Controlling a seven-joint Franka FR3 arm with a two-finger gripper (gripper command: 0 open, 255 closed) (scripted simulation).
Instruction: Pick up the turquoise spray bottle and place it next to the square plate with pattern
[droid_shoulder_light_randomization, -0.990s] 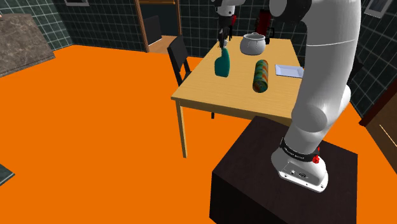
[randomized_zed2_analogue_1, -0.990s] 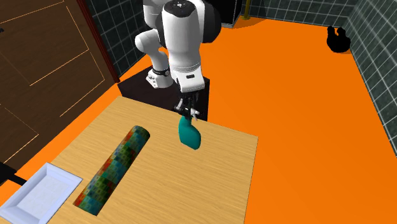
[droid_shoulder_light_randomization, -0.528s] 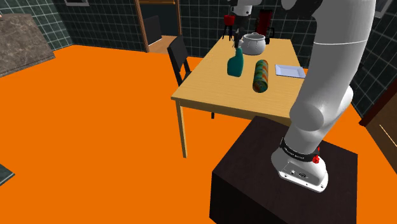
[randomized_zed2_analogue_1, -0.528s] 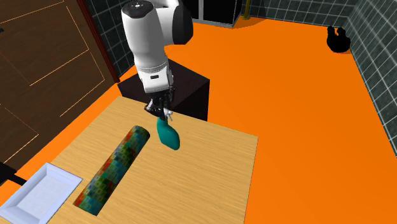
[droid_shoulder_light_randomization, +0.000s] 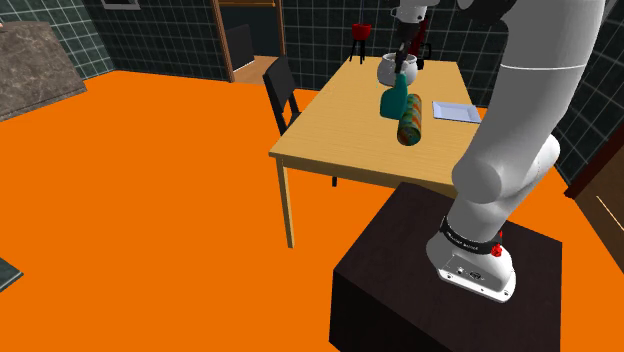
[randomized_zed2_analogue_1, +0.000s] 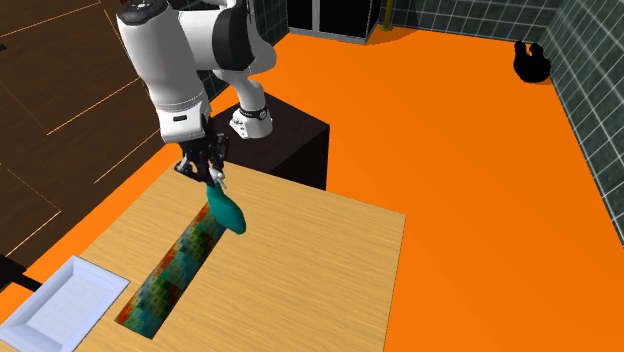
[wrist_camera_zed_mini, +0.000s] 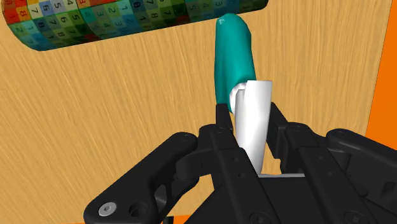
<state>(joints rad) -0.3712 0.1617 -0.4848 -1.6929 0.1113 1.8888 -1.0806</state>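
Observation:
The turquoise spray bottle (droid_shoulder_light_randomization: 396, 101) (randomized_zed2_analogue_1: 226, 211) (wrist_camera_zed_mini: 233, 56) with a white spray head (wrist_camera_zed_mini: 252, 118) hangs in the air above the wooden table (droid_shoulder_light_randomization: 340, 125) (randomized_zed2_analogue_1: 310, 280). My gripper (droid_shoulder_light_randomization: 404, 66) (randomized_zed2_analogue_1: 206, 174) (wrist_camera_zed_mini: 250, 127) is shut on its white head. The bottle hovers just beside one end of a multicoloured roll (droid_shoulder_light_randomization: 410, 119) (randomized_zed2_analogue_1: 175, 265) (wrist_camera_zed_mini: 127, 19) lying on the table. The white square plate (droid_shoulder_light_randomization: 454, 112) (randomized_zed2_analogue_1: 58, 302) lies beyond the roll, at the shoulder view's right of it.
A grey pot (droid_shoulder_light_randomization: 392, 68) and dark items (droid_shoulder_light_randomization: 361, 34) stand at the table's far end. A dark chair (droid_shoulder_light_randomization: 281, 92) stands at the shoulder view's left of the table. My black stand (droid_shoulder_light_randomization: 440, 280) (randomized_zed2_analogue_1: 285, 140) adjoins the table's near edge. Orange floor (droid_shoulder_light_randomization: 150, 200) surrounds everything.
The arm has carried the bottle across the table toward the roll and plate, rightward in the shoulder view, leftward in the second exterior view. The grip stays shut.

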